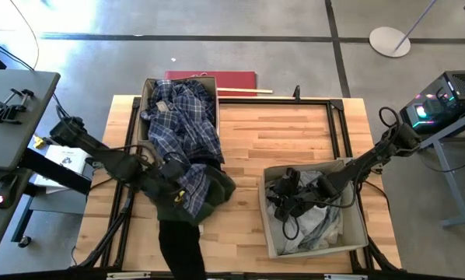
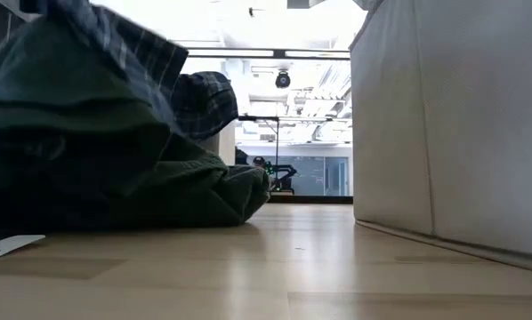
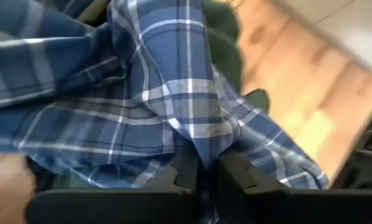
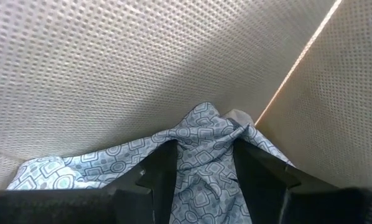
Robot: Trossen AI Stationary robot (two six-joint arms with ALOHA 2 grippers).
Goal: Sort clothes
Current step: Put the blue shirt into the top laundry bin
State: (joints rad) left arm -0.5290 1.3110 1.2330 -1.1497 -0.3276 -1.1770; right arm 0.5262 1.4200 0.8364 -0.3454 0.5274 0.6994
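A blue-and-white plaid shirt [image 1: 187, 124] spills out of the far-left beige box [image 1: 148, 97] onto the table. Its lower end lies over a dark green garment [image 1: 215, 190]. A black garment [image 1: 178, 241] hangs over the near edge. My left gripper [image 1: 170, 173] is shut on the plaid shirt [image 3: 173, 93] beside the green garment. My right gripper [image 1: 283, 194] is down inside the right beige box [image 1: 355, 233], part open around a pale blue-patterned garment [image 4: 198, 134] among white and grey clothes [image 1: 318, 225]. The green garment [image 2: 159, 178] and the plaid shirt [image 2: 204, 102] also show in the low view. My left gripper pinches a bunched fold of the plaid shirt [image 3: 201, 146] between its two fingers; several layers gather into the gap. The cloth spreads out slack beyond the fingers and lies on the pile. My right gripper has a bunched ridge of the pale patterned garment [image 4: 206, 146] between its two fingers [image 4: 164, 171]. The fingers point into the box's corner [image 4: 260, 115]. The rest of the garment lies slack along the box wall.
The right box's wall [image 2: 453, 124] stands close at the right of the low view. A black frame rail [image 1: 337, 117] runs around the table's far half. Bare wood [image 1: 279, 132] lies between the two boxes. A white label [image 2: 8, 244] lies on the table near the green garment.
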